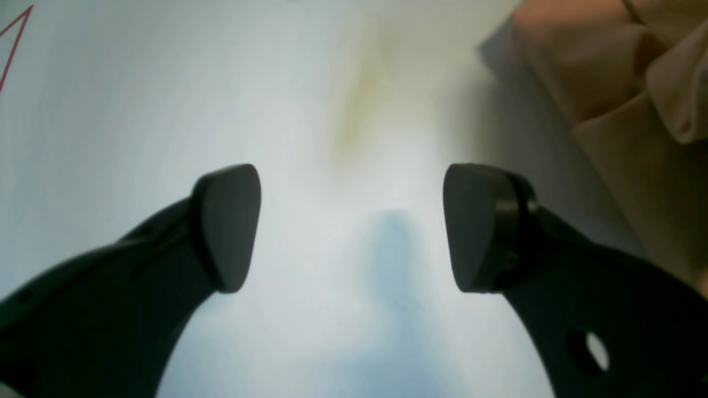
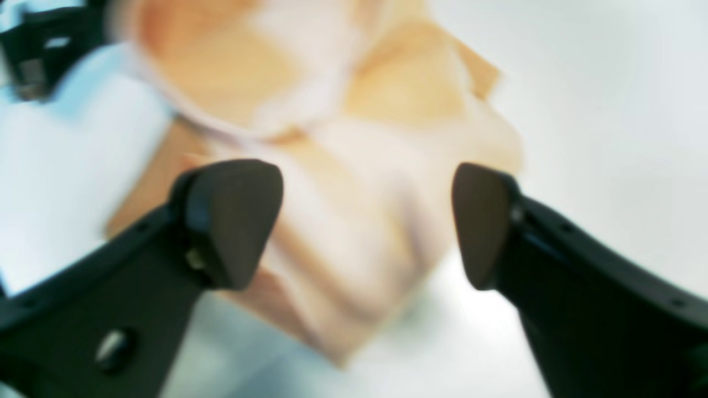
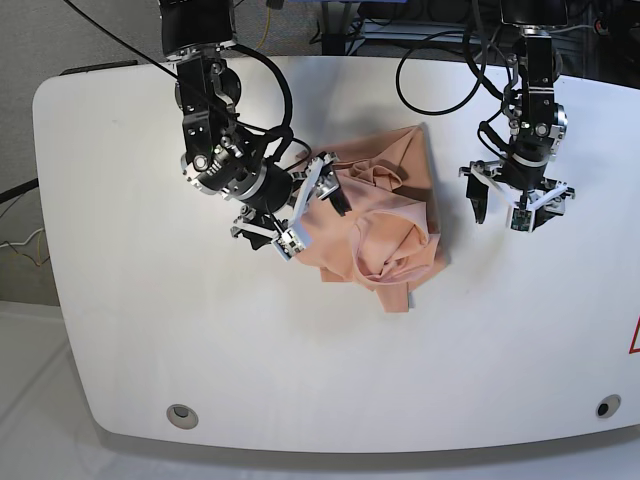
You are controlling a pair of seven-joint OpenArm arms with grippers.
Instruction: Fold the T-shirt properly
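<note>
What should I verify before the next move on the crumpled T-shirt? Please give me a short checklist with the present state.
1. T-shirt lies flat: not ok, it is bunched in a heap.
2. Left gripper open and empty: ok.
3. Left gripper clear of the cloth: ok, over bare table.
4. Right gripper open: ok.
5. Right gripper over the cloth: ok, at its edge.
6. Right gripper touches the cloth: cannot tell.

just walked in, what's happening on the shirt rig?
Two arms are working on a peach T-shirt that lies crumpled in a heap mid-table, not yet flattened or folded. The right tool is at the shirt's edge, jaws apart over the cloth, nothing visibly pinched. The left tool hangs open over bare table beside the shirt, holding nothing.
</note>
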